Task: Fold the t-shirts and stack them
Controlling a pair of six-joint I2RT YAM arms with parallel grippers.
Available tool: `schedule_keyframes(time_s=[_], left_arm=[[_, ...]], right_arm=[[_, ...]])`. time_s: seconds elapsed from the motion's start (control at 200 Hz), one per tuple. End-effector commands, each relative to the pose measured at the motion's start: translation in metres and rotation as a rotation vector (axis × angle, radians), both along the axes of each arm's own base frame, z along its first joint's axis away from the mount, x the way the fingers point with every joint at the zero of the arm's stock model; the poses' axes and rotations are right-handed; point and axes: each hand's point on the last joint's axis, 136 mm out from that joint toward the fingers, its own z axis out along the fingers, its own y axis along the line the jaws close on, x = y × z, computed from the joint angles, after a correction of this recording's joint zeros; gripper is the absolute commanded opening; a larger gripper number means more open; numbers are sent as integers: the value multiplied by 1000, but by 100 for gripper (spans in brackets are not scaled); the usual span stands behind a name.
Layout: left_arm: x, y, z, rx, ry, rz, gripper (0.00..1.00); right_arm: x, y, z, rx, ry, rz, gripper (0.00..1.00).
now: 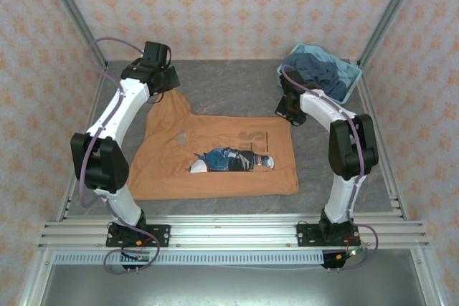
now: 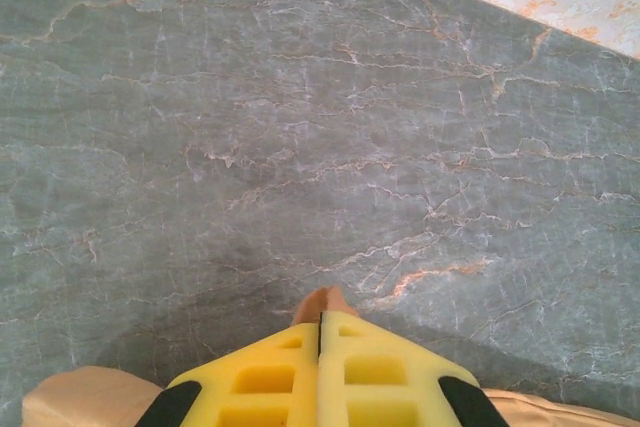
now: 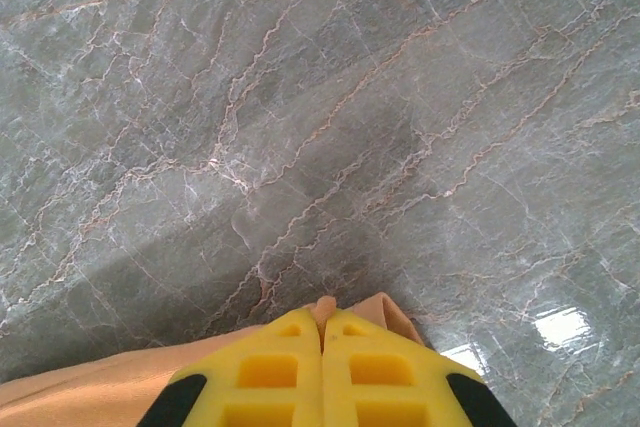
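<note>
Orange-tan t-shirt (image 1: pixel 215 177) spread flat on desk (image 1: pixel 229 80), unfolded, far corners pinched by left hand (image 2: pixel 320 319) and right hand (image 3: pixel 322 315); navy t-shirts (image 1: pixel 323 73) heaped in basket (image 1: pixel 354 78), nothing folded or stacked.

The orange-tan t-shirt (image 1: pixel 172 170) lies spread out on the grey desk (image 1: pixel 237 84), front side up. Its blue-and-white chest print (image 1: pixel 233 160) and the pale lettering (image 1: pixel 247 136) beside it are turned sideways. The shirt's far left corner is drawn out into a point toward the back. The dark navy t-shirts (image 1: pixel 319 73) sit crumpled in a heap in the light blue basket (image 1: pixel 353 80) at the far right corner.
</note>
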Motion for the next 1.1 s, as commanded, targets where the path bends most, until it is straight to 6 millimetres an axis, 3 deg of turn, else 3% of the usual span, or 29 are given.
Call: schedule_keyframes(time_s=[0.0, 0.31, 0.48, 0.485, 0.661, 0.811, 0.826, 0.866, 1.096], left_arm=[[3, -6, 16, 78, -28, -56, 0], [29, -11, 24, 181, -42, -93, 0], [35, -11, 17, 237, -16, -103, 0], [36, -10, 10, 242, -2, -104, 0], [29, 10, -8, 352, 76, -62, 0], [10, 15, -22, 368, 145, -64, 0], [5, 16, -12, 361, 128, -59, 0], [-5, 17, -10, 352, 136, -54, 0], [-91, 27, -7, 269, 157, -5, 0]], right_arm=[[-4, 0, 10, -5, -24, 17, 0], [-8, -1, 6, 0, -16, 10, 0], [-9, -1, 4, 1, -10, 9, 0], [-9, -1, 4, 1, -10, 9, 0], [-9, 0, 5, 4, -8, 11, 0], [-9, 3, 11, 26, -26, 26, 0], [-9, 4, 12, 29, -29, 29, 0], [-10, 6, 14, 39, -33, 37, 0], [-36, 6, 26, 63, -40, 75, 0]])
